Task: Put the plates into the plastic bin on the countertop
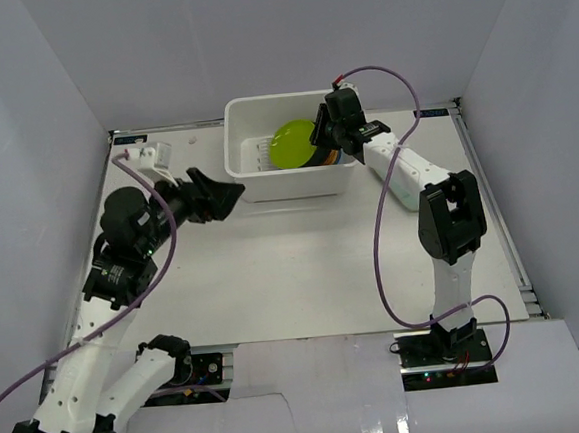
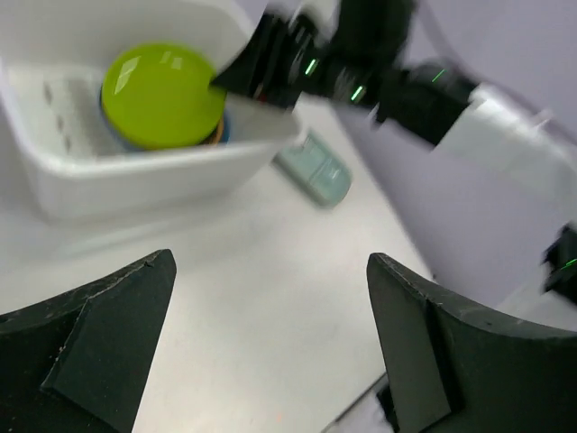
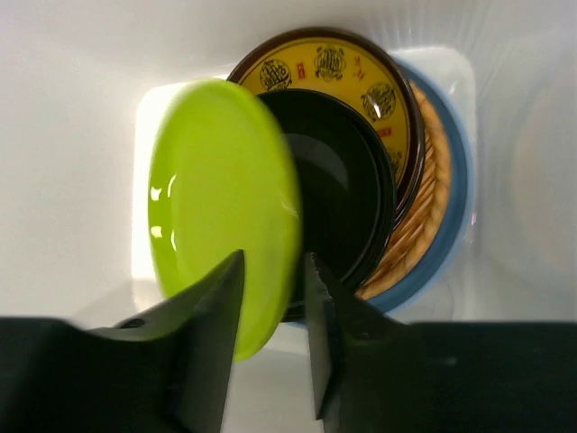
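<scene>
The white plastic bin [image 1: 287, 185] stands at the back of the countertop [image 1: 303, 266]. My right gripper [image 3: 273, 262] hangs over the bin with its jaws slightly apart. The tilted lime green plate [image 3: 216, 198] has its rim between them, blurred, with a dark gap on the right-hand side. Under it lie a black plate [image 3: 343, 189], a dark plate with a gold centre [image 3: 325, 63], a woven tan plate [image 3: 424, 216] and a light blue plate [image 3: 455, 207]. A pale green oblong plate [image 2: 315, 171] lies on the countertop right of the bin [image 2: 135, 180]. My left gripper [image 2: 270, 262] is wide open and holds nothing, left of the bin [image 1: 230, 196].
Pale grey wall panels enclose the countertop on three sides. The right arm [image 1: 407, 177] reaches from the right side over the bin's right end. A purple cable [image 1: 380, 249] loops beside it.
</scene>
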